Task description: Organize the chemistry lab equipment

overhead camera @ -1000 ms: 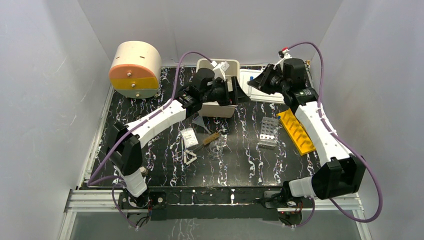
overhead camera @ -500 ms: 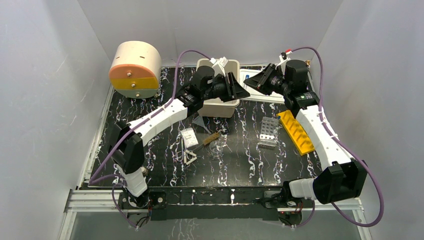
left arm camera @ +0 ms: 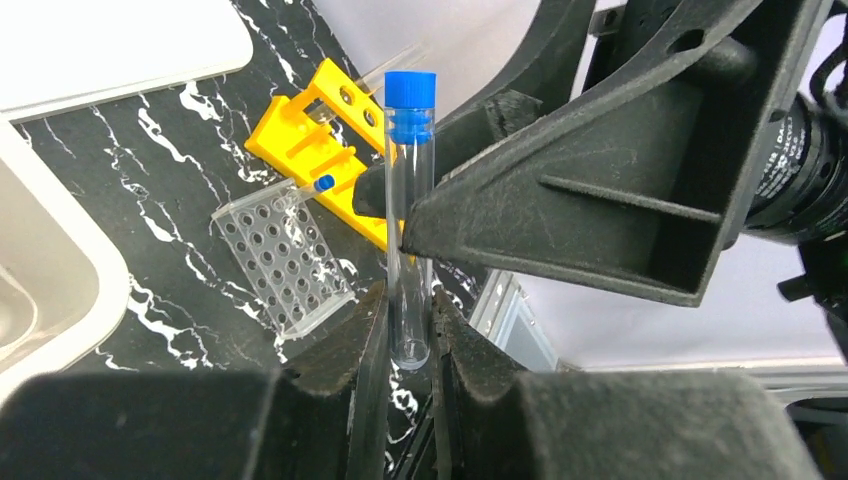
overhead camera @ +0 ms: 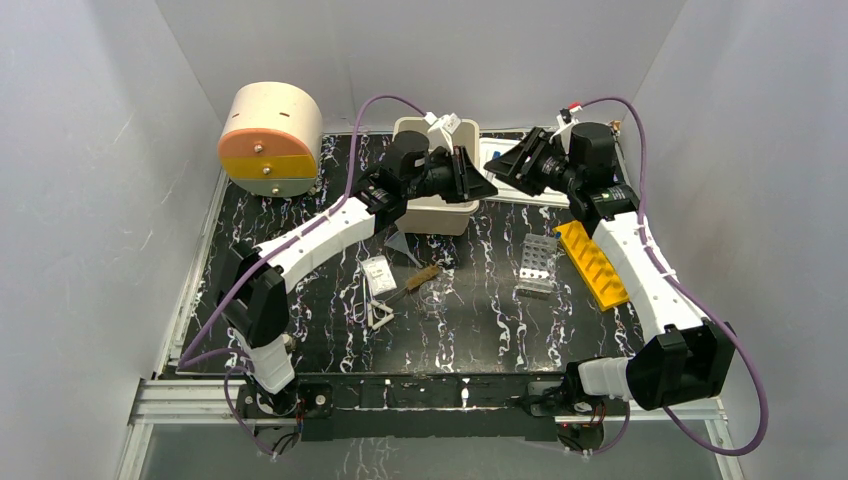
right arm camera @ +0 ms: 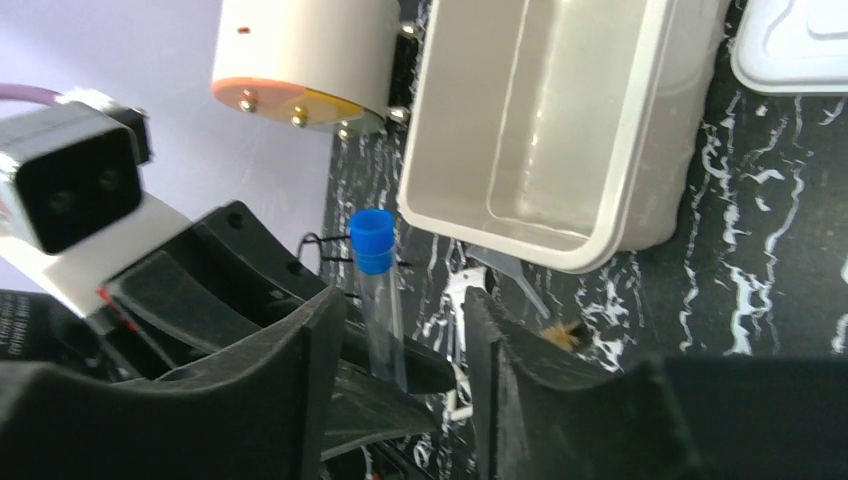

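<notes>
A clear test tube with a blue cap (left arm camera: 408, 200) stands upright between my two grippers, above the table's back middle. My left gripper (left arm camera: 408, 322) is shut on the tube's lower end. My right gripper (right arm camera: 405, 310) is open, and the same test tube (right arm camera: 380, 300) stands free between its fingers with a gap on each side. From above, the left gripper (overhead camera: 478, 180) and right gripper (overhead camera: 510, 165) meet tip to tip beside the beige bin (overhead camera: 440, 215). A grey holed rack (overhead camera: 537, 265) and a yellow tube rack (overhead camera: 592, 265) lie on the right.
A white triangle frame (overhead camera: 380, 315), clear packet (overhead camera: 377, 272), wood-handled tool (overhead camera: 420, 278) and grey cone (overhead camera: 400, 245) lie left of centre. The beige-and-orange drum (overhead camera: 270, 140) stands at the back left. A white lid (overhead camera: 540, 192) lies behind the racks.
My left gripper has closed on the tube's lower end. My right gripper, shut on the tube before, has opened off it. Both wrists shifted slightly.
</notes>
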You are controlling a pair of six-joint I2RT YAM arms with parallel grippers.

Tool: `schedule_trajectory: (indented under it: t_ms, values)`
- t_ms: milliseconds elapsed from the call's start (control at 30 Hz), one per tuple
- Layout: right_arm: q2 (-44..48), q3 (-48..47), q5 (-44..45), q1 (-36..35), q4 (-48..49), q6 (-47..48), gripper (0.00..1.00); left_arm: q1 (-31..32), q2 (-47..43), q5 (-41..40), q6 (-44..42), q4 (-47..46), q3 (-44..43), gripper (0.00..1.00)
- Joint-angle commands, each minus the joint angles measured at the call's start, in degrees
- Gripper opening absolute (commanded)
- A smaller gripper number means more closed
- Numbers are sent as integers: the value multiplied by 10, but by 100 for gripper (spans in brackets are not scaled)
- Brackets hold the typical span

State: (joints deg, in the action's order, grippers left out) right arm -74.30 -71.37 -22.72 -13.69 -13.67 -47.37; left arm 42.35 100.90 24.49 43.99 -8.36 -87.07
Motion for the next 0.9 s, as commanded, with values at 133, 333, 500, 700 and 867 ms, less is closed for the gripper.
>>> schedule_trajectory:
  t_ms: [133, 333, 500, 700, 867]
  values:
    - [-18, -106, -58, 9, -154, 110, 64, 2, -71, 52, -156, 79, 18, 0]
    - [-6, -101, -90, 14, -204, 121, 66, 1, -95, 114, -221, 122, 36, 0]
    - [-5, -97, -120, 15, -216, 121, 62, 2, -97, 145, -275, 161, 27, 0]
    - [8, -70, -159, 15, -208, 78, 41, 1, -88, 157, -330, 222, -3, 0]
    - [11, -52, -191, 16, -203, 52, 40, 1, -83, 174, -336, 221, -5, 0]
